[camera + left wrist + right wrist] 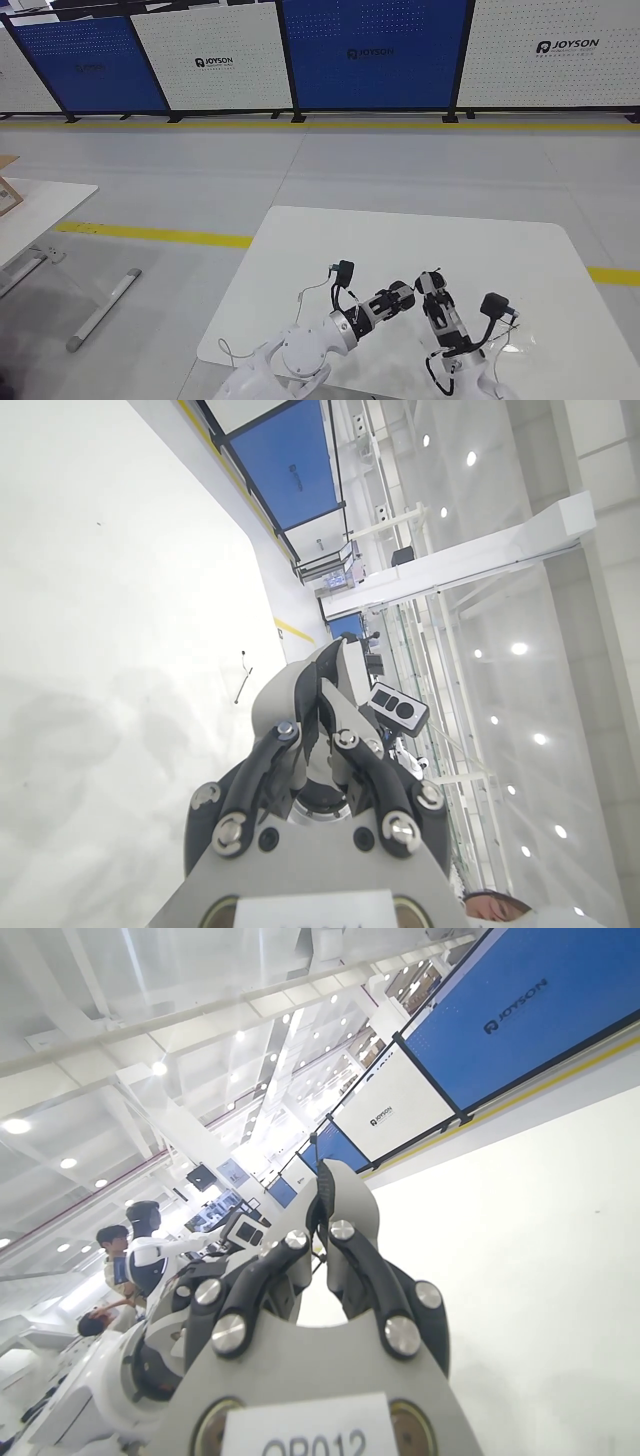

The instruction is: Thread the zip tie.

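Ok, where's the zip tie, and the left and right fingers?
Zip tie [314,1144]: right wrist view, thin dark end sticking out of the grip.
Left fingers [350,670]: left wrist view, pale face of one finger.
Right fingers [357,1200]: right wrist view, grey face of one finger.

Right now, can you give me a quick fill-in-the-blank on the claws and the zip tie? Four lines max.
1. The right claw is ___ on the zip tie.
2. The zip tie's tip pokes out past that claw and is ___ in colour.
3. In the top view, the left claw points toward the ___ claw.
4. The table under both is ___.

Missing words: shut; black; right; white.
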